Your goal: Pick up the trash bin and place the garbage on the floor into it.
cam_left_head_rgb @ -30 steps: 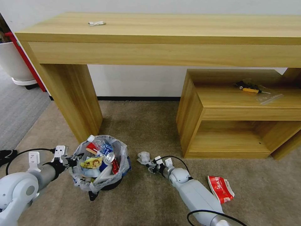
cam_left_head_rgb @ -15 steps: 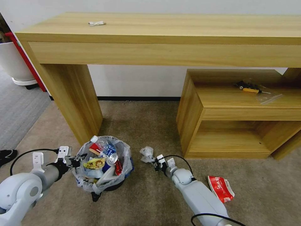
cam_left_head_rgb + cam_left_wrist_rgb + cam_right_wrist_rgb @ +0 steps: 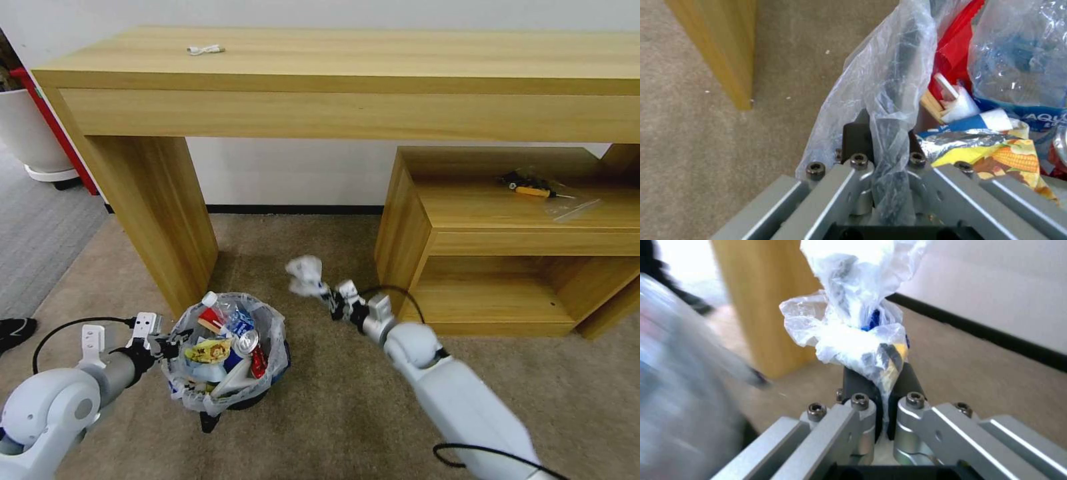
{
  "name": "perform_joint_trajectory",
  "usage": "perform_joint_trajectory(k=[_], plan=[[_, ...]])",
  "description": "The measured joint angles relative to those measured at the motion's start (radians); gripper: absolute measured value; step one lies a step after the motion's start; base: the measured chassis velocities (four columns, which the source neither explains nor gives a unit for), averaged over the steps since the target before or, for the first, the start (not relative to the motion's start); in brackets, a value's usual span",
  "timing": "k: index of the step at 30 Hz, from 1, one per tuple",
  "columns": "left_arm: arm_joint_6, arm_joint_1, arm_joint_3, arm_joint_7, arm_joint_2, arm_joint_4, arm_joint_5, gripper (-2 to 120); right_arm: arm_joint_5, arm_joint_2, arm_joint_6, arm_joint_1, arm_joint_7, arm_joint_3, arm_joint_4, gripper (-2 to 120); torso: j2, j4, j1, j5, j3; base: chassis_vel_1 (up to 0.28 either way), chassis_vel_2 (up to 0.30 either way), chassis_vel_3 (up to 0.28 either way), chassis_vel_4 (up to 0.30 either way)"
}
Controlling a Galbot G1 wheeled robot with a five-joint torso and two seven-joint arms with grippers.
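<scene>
While the left pincer [image 3: 175,341] keeps gripping the trash bin [image 3: 230,347], the right pincer [image 3: 325,293] has lifted its clamped plastic wad [image 3: 305,275].

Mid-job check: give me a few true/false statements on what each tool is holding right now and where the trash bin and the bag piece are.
1. The left tool is clamped on the rim of the trash bin. True.
2. The right tool is open and empty. False: it is shut on a crumpled plastic bag.
3. The crumpled plastic bag lies on the floor. False: it is held up in the air, beside the bin.
4. The trash bin already holds litter, including a can. True.
5. A screwdriver lies on the low shelf. True.
</scene>
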Motion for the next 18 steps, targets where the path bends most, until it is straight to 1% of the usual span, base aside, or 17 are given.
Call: perform_joint_trajectory(k=[1, 2, 3, 4, 5, 7, 8, 9, 11, 12, 15, 16, 18], plan=[[0.000, -0.006, 0.014, 0.000, 0.002, 0.000, 0.000, 0, 0.052, -0.035, -0.045, 0.023, -0.013, -0.021, 0.078, 0, 0.000, 0.0001, 0.000, 0.0001, 0.000, 0.000, 0.000, 0.000, 0.000], [0.000, -0.006, 0.014, 0.000, 0.002, 0.000, 0.000, 0, 0.052, -0.035, -0.045, 0.023, -0.013, -0.021, 0.078, 0, 0.000, 0.0001, 0.000, 0.0001, 0.000, 0.000, 0.000, 0.000, 0.000], [0.000, -0.009, 0.024, 0.000, 0.004, -0.002, 0.001, 0, 0.077, -0.051, -0.072, 0.037, -0.020, -0.037, 0.118, 0, 0.000, 0.0001, 0.000, 0.0000, 0.000, 0.000, 0.000, 0.000, 0.000], [0.000, -0.013, 0.042, -0.003, 0.006, -0.010, -0.002, 0, 0.114, -0.068, -0.121, 0.059, -0.035, -0.073, 0.178, 0, 0.000, 0.0000, 0.000, 0.0000, 0.000, 0.000, 0.000, 0.000, 0.000], [0.000, -0.013, 0.042, -0.003, 0.006, -0.010, -0.002, 0, 0.114, -0.068, -0.121, 0.059, -0.035, -0.073, 0.178, 0, 0.000, 0.0000, 0.000, 0.0000, 0.000, 0.000, 0.000, 0.000, 0.000], [0.000, -0.017, 0.069, -0.024, 0.011, -0.027, -0.020, 0, 0.134, -0.084, -0.187, 0.089, -0.062, -0.143, 0.239, 0, 0.000, 0.0002, 0.000, 0.0001, 0.000, 0.000, 0.000, 0.000, 0.000], [0.000, -0.017, 0.069, -0.024, 0.011, -0.027, -0.020, 0, 0.134, -0.084, -0.187, 0.089, -0.062, -0.143, 0.239, 0, 0.000, 0.0002, 0.000, 0.0001, 0.000, 0.000, 0.000, 0.000, 0.000], [0.000, -0.018, 0.080, -0.038, 0.013, -0.034, -0.029, 0, 0.135, -0.090, -0.205, 0.101, -0.069, -0.177, 0.251, 0, 0.000, 0.0002, 0.000, 0.0001, 0.000, 0.000, 0.000, 0.000, 0.000], [0.000, -0.018, 0.094, -0.061, 0.019, -0.051, -0.040, 0, 0.135, -0.094, -0.238, 0.115, -0.075, -0.214, 0.260, 0, 0.000, 0.0001, 0.000, 0.0000, 0.000, 0.000, 0.000, 0.000, 0.000], [0.000, -0.018, 0.094, -0.061, 0.019, -0.051, -0.040, 0, 0.135, -0.094, -0.238, 0.115, -0.075, -0.214, 0.260, 0, 0.000, 0.0001, 0.000, 0.0000, 0.000, 0.000, 0.000, 0.000, 0.000], [0.000, -0.016, 0.109, -0.099, 0.034, -0.083, -0.069, 0, 0.135, -0.099, -0.277, 0.128, -0.078, -0.253, 0.265, 0, 0.000, 0.0000, 0.000, 0.0001, 0.000, 0.000, 0.000, 0.000, 0.000], [0.000, -0.016, 0.109, -0.099, 0.034, -0.083, -0.069, 0, 0.135, -0.099, -0.277, 0.128, -0.078, -0.253, 0.265, 0, 0.000, 0.0000, 0.000, 0.0001, 0.000, 0.000, 0.000, 0.000, 0.000], [0.000, -0.020, 0.120, -0.143, 0.043, -0.101, -0.110, 0, 0.135, -0.099, -0.295, 0.131, -0.078, -0.268, 0.270, 0, 0.000, 0.0000, 0.000, 0.0001, 0.000, 0.000, 0.000, 0.000, 0.000]])
